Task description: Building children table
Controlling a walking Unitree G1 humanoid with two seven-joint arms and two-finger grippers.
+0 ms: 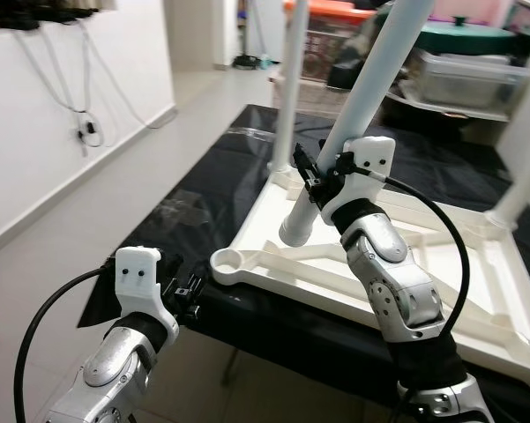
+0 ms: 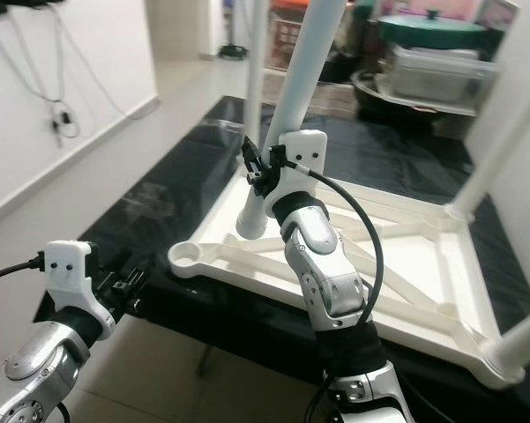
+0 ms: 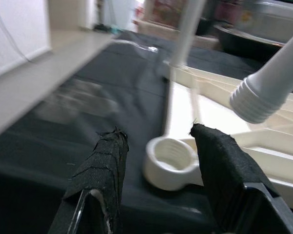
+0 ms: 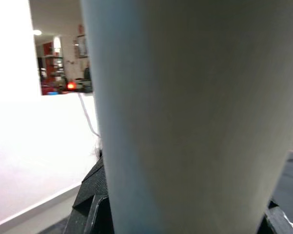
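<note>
head views: black-covered surface (image 1: 203,189) beside a white wall (image 1: 62,132) carries the upturned white tabletop (image 1: 406,264). right gripper (image 1: 322,176), jaws clenched on a tilted white leg (image 1: 353,115), holds its lower end above the tabletop. left wrist view: left gripper (image 3: 158,151), jaws released, frames the empty corner socket (image 3: 168,161). right wrist view: leg (image 4: 195,117) close up.

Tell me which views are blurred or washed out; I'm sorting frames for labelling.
Left wrist view: the black sheet and far background smear with motion blur, while the fingers and empty corner socket stay fairly sharp. Right wrist view: the held table leg sits too close, soft and featureless, and the wall is overexposed. Both eye views: sharp, with glare on the sheet.
</note>
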